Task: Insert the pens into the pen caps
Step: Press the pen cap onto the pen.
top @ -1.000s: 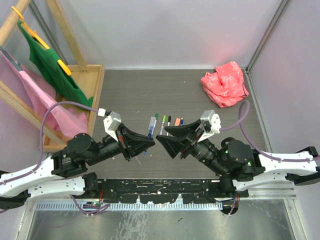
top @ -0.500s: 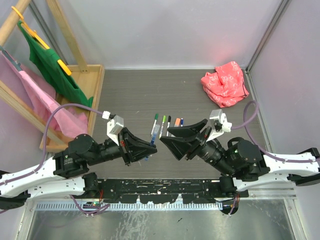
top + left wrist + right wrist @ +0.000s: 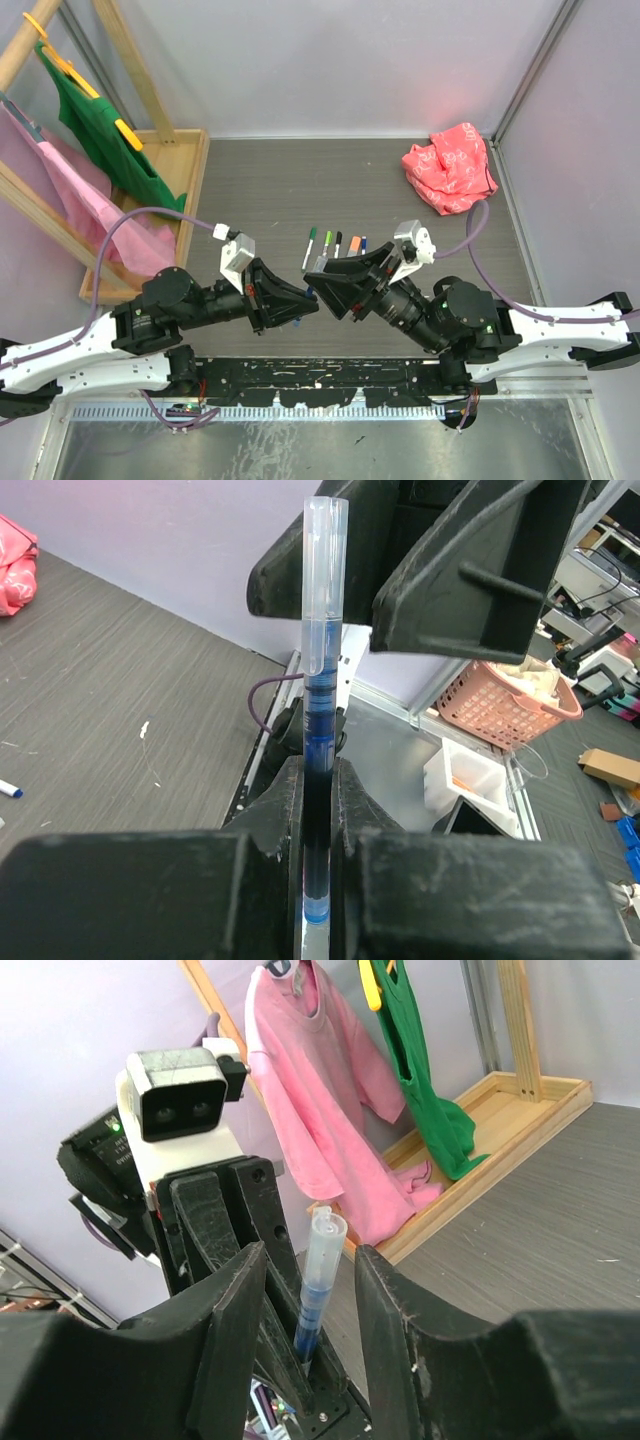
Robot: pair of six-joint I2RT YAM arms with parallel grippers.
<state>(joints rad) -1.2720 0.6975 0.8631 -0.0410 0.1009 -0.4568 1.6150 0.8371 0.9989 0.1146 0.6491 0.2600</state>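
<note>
Left gripper (image 3: 318, 792) was clamped tight on the blue pen (image 3: 319, 705), low on its barrel, with most of the pen sticking out past the jaw tips. Right gripper (image 3: 312, 1256) had jaws apart, one on each side of the pen's clear upper section, with gaps showing on both sides, so no contact yet. The remaining pens (image 3: 324, 244) lay on the table (image 3: 250, 180), just beyond both sets of jaws.

Handling guess: the pen is light, stiff plastic with a smooth round barrel, likely to slip or pivot in a flat pinch. The clear part looked thin-walled, so squeeze moderately. Best hold: square across the clear section, centred between the pads, close to the left jaws.
</note>
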